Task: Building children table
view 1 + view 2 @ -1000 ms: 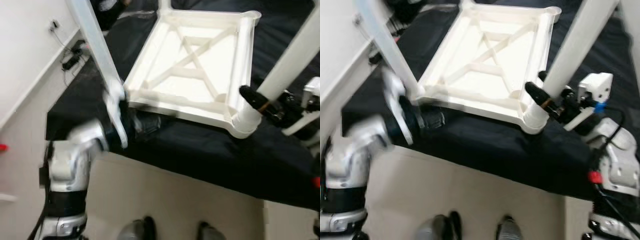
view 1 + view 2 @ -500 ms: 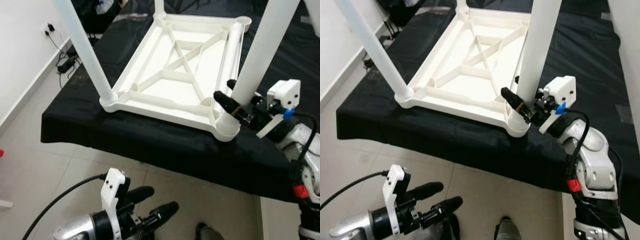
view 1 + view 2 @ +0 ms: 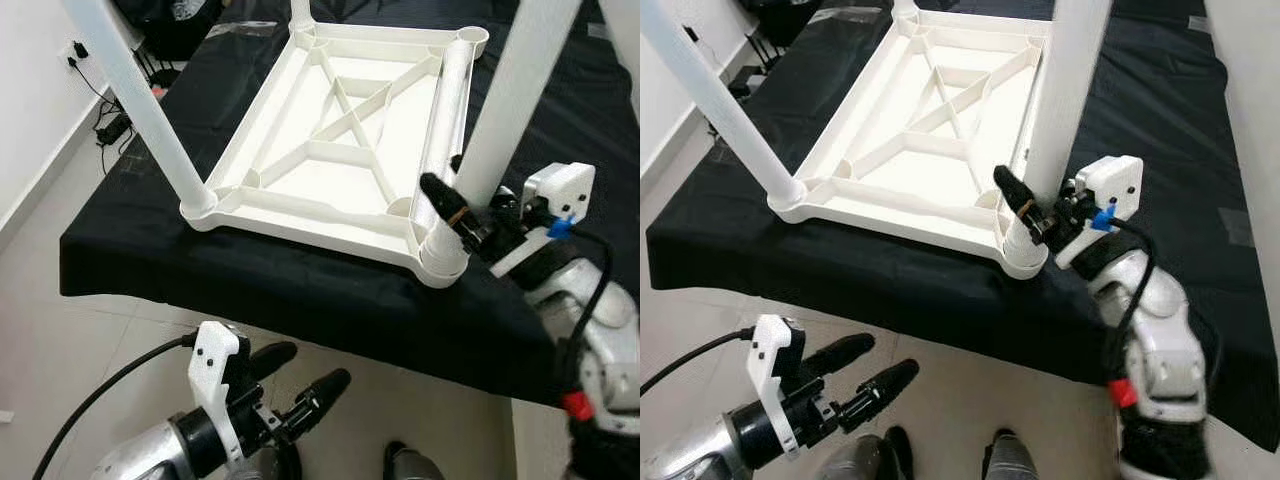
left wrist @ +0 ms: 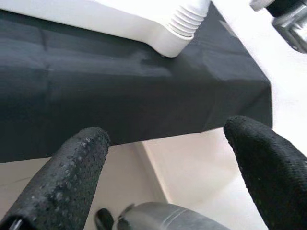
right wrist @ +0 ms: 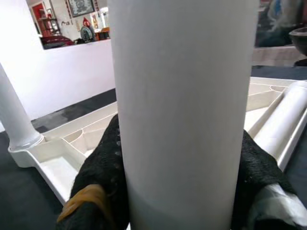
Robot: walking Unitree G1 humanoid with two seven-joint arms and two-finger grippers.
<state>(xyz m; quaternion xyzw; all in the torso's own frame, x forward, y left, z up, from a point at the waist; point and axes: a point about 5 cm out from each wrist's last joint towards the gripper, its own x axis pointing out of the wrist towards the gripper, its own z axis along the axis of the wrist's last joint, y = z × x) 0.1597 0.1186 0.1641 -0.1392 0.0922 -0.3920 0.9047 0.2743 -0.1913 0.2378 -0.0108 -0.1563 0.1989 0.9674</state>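
The white plastic tabletop (image 3: 330,205) lies upside down on a black-clothed surface (image 3: 330,300). Legs stand in its near left corner (image 3: 140,100), far left corner (image 3: 300,12) and near right corner (image 3: 500,110). My right gripper (image 3: 455,195) is shut on the near right leg (image 5: 182,105) just above its threaded base (image 4: 184,24), with a finger (image 5: 103,167) on each side. A loose leg (image 3: 450,110) lies along the tabletop's right side. In front of the front edge of the cloth, over the floor, my left gripper (image 3: 312,365) hangs open and holds nothing.
Cables and a power strip (image 3: 105,125) lie on the tiled floor at the left by a white wall. A dark bag (image 3: 180,20) sits beyond the far left corner. My feet (image 3: 1000,450) stand close to the front edge.
My left arm has come off the near left leg and drawn back in front of the table edge, fingers open. The right gripper stays on the near right leg. The camera has shifted.
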